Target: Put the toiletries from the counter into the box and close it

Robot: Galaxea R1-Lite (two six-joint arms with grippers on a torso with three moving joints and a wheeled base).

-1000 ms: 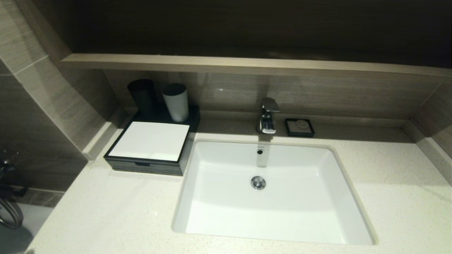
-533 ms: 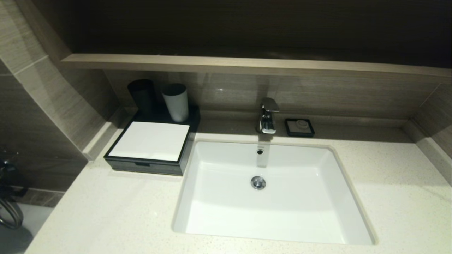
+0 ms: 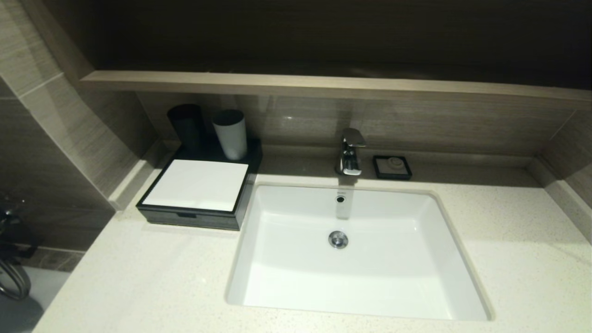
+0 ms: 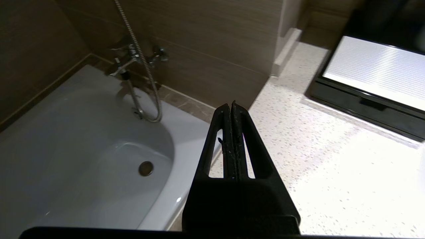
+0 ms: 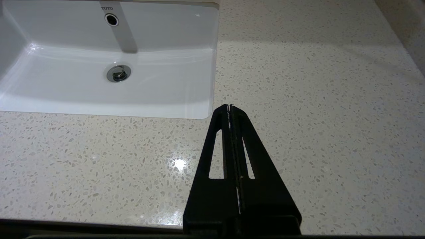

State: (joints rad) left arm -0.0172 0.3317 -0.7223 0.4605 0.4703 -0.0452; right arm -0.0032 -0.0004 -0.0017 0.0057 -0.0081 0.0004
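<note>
The black box [image 3: 194, 199] with a white top panel stands on the speckled counter [image 3: 138, 277] left of the basin, its drawer front flush with the body. It also shows in the left wrist view [image 4: 372, 83]. No toiletry packets are in view. My left gripper [image 4: 230, 104] is shut and empty, held over the counter's left edge beside a bathtub. My right gripper [image 5: 229, 107] is shut and empty, above the counter [image 5: 315, 99] near the basin's front right corner. Neither gripper shows in the head view.
The white basin [image 3: 259, 259] is set in the middle of the counter, with a chrome tap [image 3: 350, 152] behind it. A black cup [image 3: 186, 124] and a white cup [image 3: 230, 133] stand behind the box. A small black soap dish [image 3: 392, 167] sits right of the tap. A bathtub [image 4: 83, 159] lies left of the counter.
</note>
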